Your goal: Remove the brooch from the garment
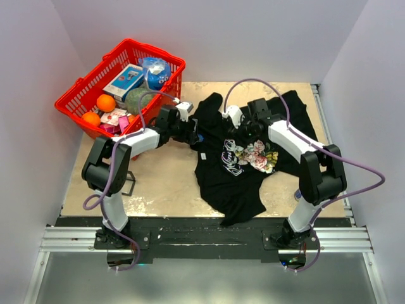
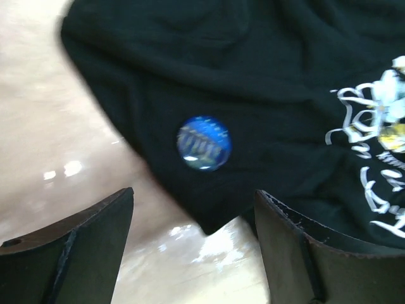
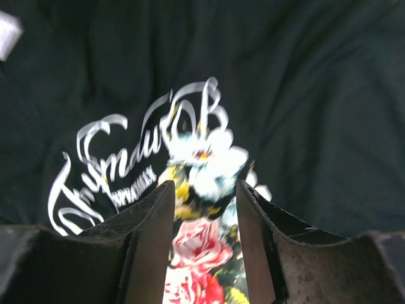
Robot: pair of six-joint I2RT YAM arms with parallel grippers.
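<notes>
The brooch (image 2: 204,143) is a small round blue pin with pale markings (too smeared to read). It sits on the garment (image 2: 253,63), a crumpled black shirt, close to a corner of its left edge and just in from the bare table (image 2: 57,145). The left gripper (image 2: 193,206) hovers near that corner with its jaws wide apart, its arm reaching in low from the left. To the right, the right gripper (image 3: 204,193) points down at the floral print (image 3: 202,253), jaws narrowly apart and clear above the cloth. A red basket (image 1: 82,95) stands at the far left.
</notes>
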